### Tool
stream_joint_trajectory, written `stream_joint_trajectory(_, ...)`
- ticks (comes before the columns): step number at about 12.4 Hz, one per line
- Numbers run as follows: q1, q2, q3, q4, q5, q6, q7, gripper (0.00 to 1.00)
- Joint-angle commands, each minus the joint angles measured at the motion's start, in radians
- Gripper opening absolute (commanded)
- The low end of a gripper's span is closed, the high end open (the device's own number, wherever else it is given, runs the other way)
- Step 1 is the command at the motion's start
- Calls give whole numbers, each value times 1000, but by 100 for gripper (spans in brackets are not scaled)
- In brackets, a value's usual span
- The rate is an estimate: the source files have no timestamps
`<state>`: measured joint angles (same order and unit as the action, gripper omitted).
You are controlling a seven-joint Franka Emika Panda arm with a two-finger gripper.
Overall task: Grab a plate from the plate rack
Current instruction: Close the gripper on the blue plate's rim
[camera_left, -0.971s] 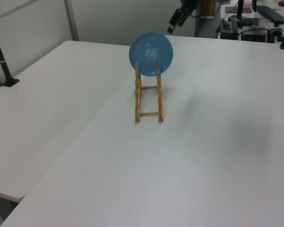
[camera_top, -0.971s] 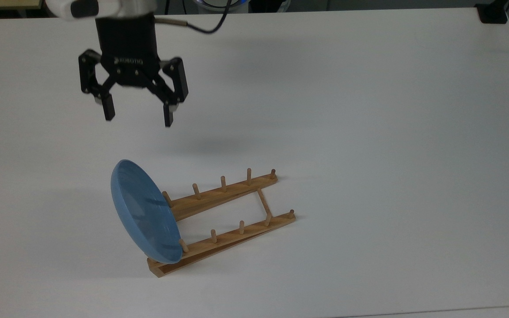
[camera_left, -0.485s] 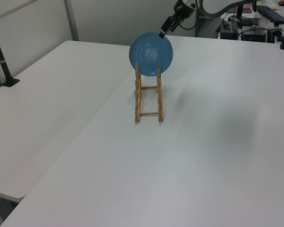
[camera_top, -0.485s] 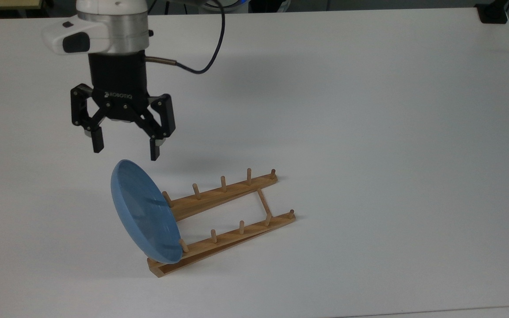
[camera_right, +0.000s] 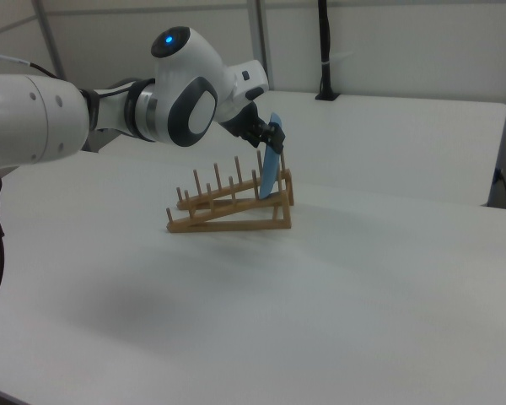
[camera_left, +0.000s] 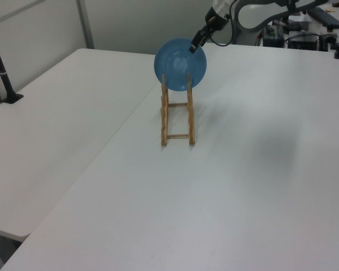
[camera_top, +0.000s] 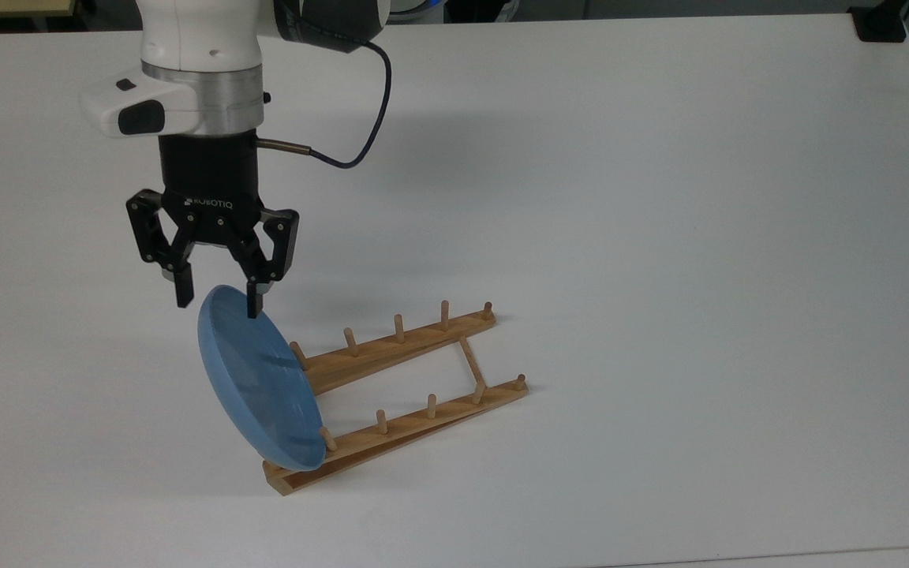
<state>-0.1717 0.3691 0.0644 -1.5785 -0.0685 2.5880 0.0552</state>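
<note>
The light-blue plate (camera_top: 257, 379) stands on edge in the end slot of the wooden plate rack (camera_top: 415, 379), at the top view's left end of it. In the left view the plate (camera_left: 179, 63) faces the camera above the rack (camera_left: 177, 116); in the right view the plate (camera_right: 272, 160) is seen edge-on at the raised end of the rack (camera_right: 228, 207). My gripper (camera_top: 218, 304) is open, with one finger on each side of the plate's upper rim. The black gripper (camera_left: 195, 45) reaches the plate's top right edge in the left view.
The rack sits on a wide white table (camera_top: 660, 237). A black cable (camera_top: 360, 134) loops from the wrist. A black post base (camera_top: 880, 24) stands at the far right corner in the top view, and another black post (camera_left: 3, 73) at the left view's left.
The gripper came down and toward the plate over the last second, from well above the table to straddling the plate's top rim. Its jaws narrowed somewhat. Plate and rack have not moved.
</note>
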Motion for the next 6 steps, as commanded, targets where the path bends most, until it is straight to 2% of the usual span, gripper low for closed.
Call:
stream_joint_trajectory(1, 6, 5, -8, 12, -20, 20, 20, 40)
stream_joint_trajectory(3, 6, 4, -8, 12, -19, 20, 20, 22)
stream_joint_trajectory(5, 6, 2, -9, 12, -20, 20, 15, 9)
stream_joint_trajectory(6, 6, 1, -9, 14, -20, 20, 12, 6)
